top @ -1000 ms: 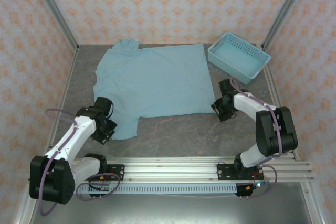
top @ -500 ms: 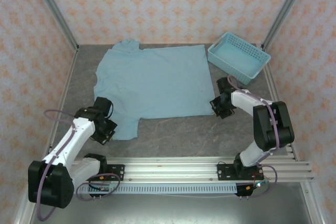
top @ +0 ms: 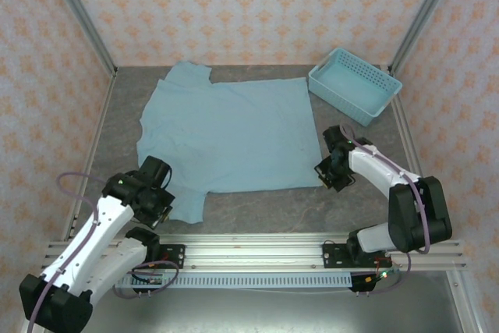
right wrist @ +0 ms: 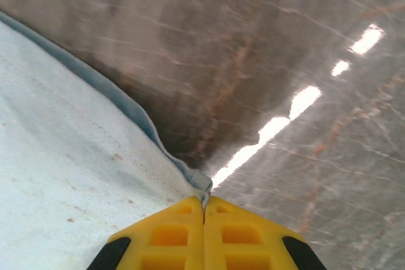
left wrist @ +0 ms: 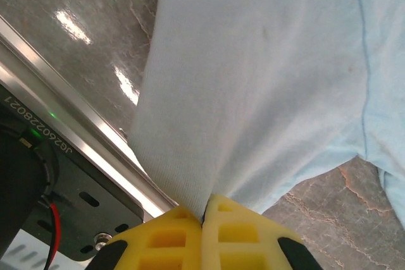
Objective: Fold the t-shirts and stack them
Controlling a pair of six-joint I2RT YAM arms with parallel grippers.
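A light teal-blue t-shirt (top: pixel 230 134) lies spread flat on the grey table, plain side up. My left gripper (top: pixel 161 210) is shut on its near-left sleeve; in the left wrist view the yellow fingers (left wrist: pixel 171 238) pinch the cloth (left wrist: pixel 253 80), which rises away from them. At the shirt's near-right hem corner, my right gripper (top: pixel 326 173) is shut on the t-shirt; the right wrist view shows the hem corner (right wrist: pixel 201 181) caught between the yellow fingertips (right wrist: pixel 158 235).
A light-blue plastic lattice basket (top: pixel 355 85) stands at the back right, close to the shirt's far-right corner. An aluminium rail (top: pixel 257 249) runs along the near edge. Patterned walls close off the back and both sides.
The right gripper closed on the hem corner and drew back towards the near edge. The left arm also pulled nearer with the sleeve, and the whole shirt slid slightly forward.
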